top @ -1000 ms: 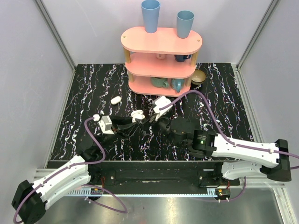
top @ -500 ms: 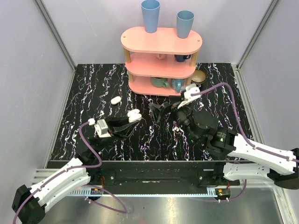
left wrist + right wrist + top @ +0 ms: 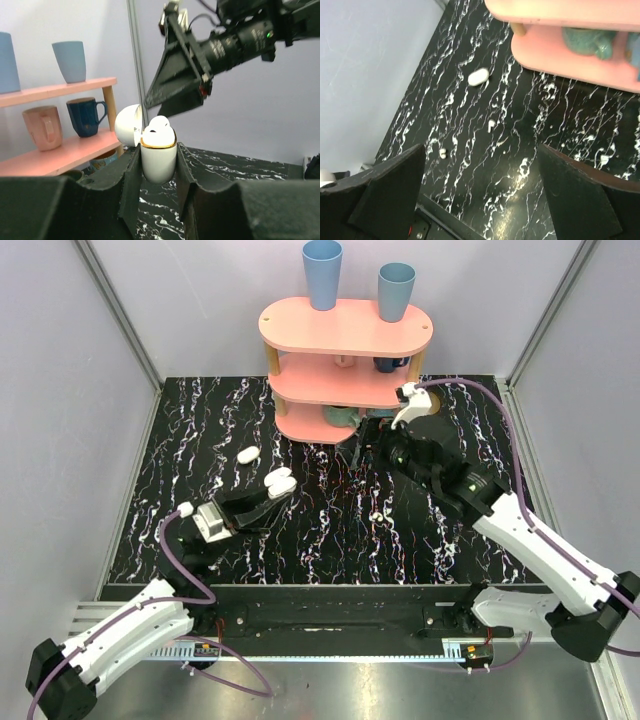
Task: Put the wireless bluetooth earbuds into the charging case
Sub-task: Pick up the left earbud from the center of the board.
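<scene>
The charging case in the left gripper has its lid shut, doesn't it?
No. The left gripper does hold the charging case, but its lid is open, tipped back, with a white earbud poking out of the top. The left wrist view shows it.

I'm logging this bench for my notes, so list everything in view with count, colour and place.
table: one, black marbled
shelf: one, pink, three tiers, far side
cups: two, light blue, top tier
pink mug: one, middle tier
dark blue mug: one, middle tier
teal mug: at least one, bottom tier
round object: one, brown, right of shelf
oval object: one, white, left of shelf
charging case: one, white, open, earbud inside
left gripper: shut on the charging case
right gripper: open, by the bottom tier
</scene>
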Tool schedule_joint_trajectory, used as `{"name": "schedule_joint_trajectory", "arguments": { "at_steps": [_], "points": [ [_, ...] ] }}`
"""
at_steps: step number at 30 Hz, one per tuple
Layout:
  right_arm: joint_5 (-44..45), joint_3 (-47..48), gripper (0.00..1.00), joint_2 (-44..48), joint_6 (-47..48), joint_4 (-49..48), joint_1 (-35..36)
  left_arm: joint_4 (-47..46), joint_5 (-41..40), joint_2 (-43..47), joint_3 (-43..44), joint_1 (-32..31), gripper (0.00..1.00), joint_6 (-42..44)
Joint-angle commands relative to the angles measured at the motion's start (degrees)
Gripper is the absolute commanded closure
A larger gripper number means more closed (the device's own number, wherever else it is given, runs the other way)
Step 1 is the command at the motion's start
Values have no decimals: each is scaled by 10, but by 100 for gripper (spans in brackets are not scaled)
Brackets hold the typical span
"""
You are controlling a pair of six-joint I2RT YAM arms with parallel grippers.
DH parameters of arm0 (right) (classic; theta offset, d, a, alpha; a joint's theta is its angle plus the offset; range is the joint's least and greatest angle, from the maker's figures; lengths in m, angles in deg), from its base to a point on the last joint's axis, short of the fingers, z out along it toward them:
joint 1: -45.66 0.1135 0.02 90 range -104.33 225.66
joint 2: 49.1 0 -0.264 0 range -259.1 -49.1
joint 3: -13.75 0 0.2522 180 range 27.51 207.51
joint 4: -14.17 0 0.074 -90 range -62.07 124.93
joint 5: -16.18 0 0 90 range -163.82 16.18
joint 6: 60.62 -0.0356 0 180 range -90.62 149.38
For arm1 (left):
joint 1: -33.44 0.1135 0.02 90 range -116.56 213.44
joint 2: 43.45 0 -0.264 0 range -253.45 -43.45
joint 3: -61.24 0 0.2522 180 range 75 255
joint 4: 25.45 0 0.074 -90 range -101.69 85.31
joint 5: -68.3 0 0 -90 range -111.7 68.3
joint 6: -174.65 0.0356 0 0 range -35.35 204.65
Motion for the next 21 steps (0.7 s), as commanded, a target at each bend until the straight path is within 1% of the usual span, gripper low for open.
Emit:
{"name": "schedule_joint_trajectory", "arguments": {
  "at_steps": [1, 2, 4, 7, 8, 12, 14, 18, 21],
  "points": [
    [-100, 31, 0, -29, -35, 43, -31, -123, -36, 12, -12, 1, 100, 3],
    [-112, 30, 0, -40, -38, 45, -38, -145, -59, 15, -24, 1, 100, 0],
    [-119, 28, 0, -50, -37, 48, -53, -178, -73, 16, -42, 1, 100, -4],
    [-122, 26, 2, -75, -23, 50, -60, -149, -68, 17, -45, 1, 100, 2],
    [-123, 27, 5, -92, -15, 50, -61, -133, -65, 11, -41, 1, 100, 4],
    [-120, 36, 13, -139, 0, 50, -61, -163, -71, 3, -52, 2, 100, 6],
    [-122, 45, 14, -168, 5, 51, -61, -144, -72, 13, -53, 5, 100, 3],
    [-123, 61, 17, -224, -4, 50, -62, -157, -89, 36, -81, 17, 100, -7],
    [-125, 82, 17, -271, -19, 50, -61, -124, -87, 68, -93, 37, 100, -9]
  ]
}}
